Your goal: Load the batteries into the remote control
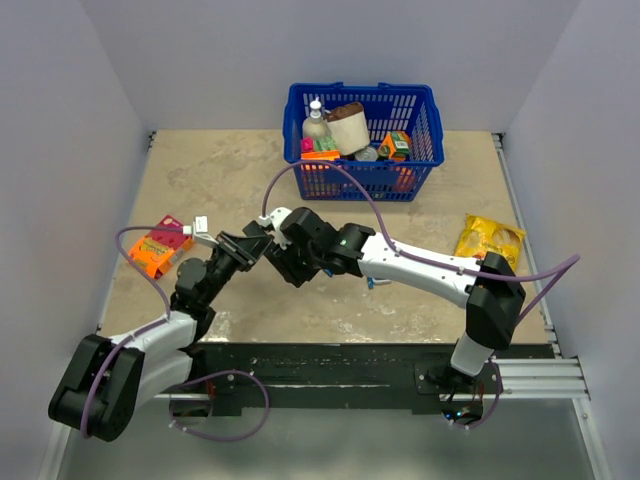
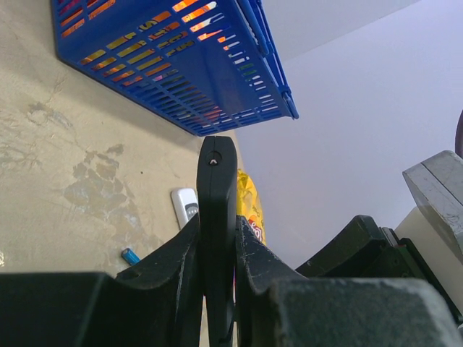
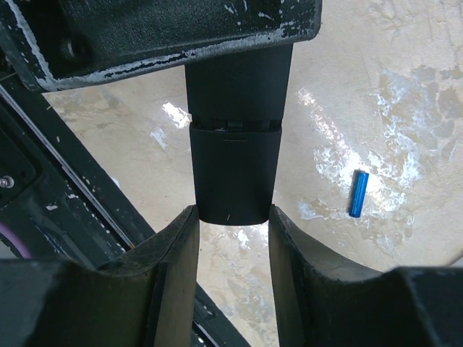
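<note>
The black remote control (image 2: 217,181) stands edge-on between the fingers of my left gripper (image 2: 217,225), which is shut on it above the table. In the right wrist view the remote (image 3: 235,166) shows its back with a seam across it. My right gripper (image 3: 231,217) has its fingertips pressed on both sides of the remote's free end. The two grippers meet at mid table, the left (image 1: 240,252) and the right (image 1: 287,257). One blue battery (image 3: 358,193) lies loose on the table beside them and also shows in the left wrist view (image 2: 130,256).
A blue basket (image 1: 420,165) of groceries stands at the back. A yellow snack bag (image 1: 488,240) lies at the right and an orange packet (image 1: 158,248) at the left. A white-grey remote (image 2: 186,206) lies on the table past the battery.
</note>
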`<state>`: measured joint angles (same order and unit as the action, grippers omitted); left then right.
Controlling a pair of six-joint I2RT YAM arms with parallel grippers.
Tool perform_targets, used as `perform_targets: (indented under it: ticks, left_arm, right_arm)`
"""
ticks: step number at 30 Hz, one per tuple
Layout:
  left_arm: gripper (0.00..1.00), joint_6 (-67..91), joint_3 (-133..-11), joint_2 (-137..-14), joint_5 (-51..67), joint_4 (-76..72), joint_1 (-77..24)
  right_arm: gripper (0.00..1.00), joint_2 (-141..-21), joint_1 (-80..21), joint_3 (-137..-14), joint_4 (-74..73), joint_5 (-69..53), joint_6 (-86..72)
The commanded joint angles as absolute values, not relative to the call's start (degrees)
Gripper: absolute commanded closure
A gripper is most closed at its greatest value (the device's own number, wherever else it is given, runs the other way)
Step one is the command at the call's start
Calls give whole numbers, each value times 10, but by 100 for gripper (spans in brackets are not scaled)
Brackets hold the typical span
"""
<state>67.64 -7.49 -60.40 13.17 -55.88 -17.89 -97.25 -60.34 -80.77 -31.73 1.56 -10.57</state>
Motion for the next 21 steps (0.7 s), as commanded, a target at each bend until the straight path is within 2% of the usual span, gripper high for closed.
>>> perform_targets:
  ticks: [1,21]
  left_arm:
    - [100,688,-86,-608,142,-634,-186]
    - [100,708,-85,-627,151,-672,-193]
  right_arm:
    - [77,-976,-606,-836,-319,18,-98]
    - [64,-980,-606,-866,-334,39,-93]
